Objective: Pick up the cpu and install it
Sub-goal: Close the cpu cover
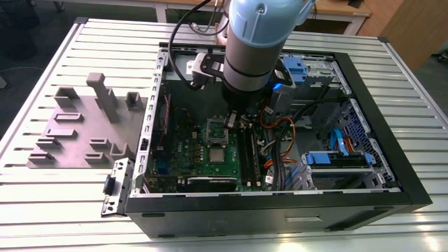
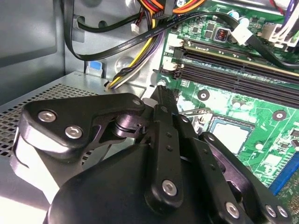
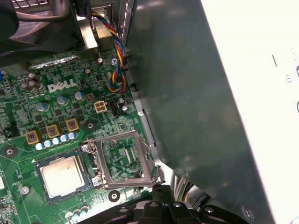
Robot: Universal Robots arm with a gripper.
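The fingers (image 2: 161, 112) are drawn together with nothing between them, their tips low inside the open computer case (image 1: 280, 210) and just beside the hinged metal socket frame (image 3: 124, 158); whether they touch it cannot be told. That frame is flipped open and lies next to the socket. The cpu (image 3: 63, 175) sits flat in the socket with its pale metal top up, apart from the fingers. In the exterior view it (image 1: 217, 156) lies on the near side of the frame. Around it spreads the green motherboard (image 3: 28, 93), which bears white block lettering (image 3: 61, 87) near a row of small capacitors. The long dark memory slots (image 2: 233, 65) run alongside the socket, and bundled coloured cables (image 2: 154, 18) hang over the board's edge. The arm (image 1: 255, 47) comes down into the case from above. Blue drive brackets (image 1: 336, 160) fill the case toward the exterior view's right. A pale sticker (image 1: 305, 219) on the case's near wall is too small to read. The case rests on a slatted metal surface (image 1: 42, 210). A grey fixture plate (image 1: 77, 136) lies just beside it on the exterior view's left.
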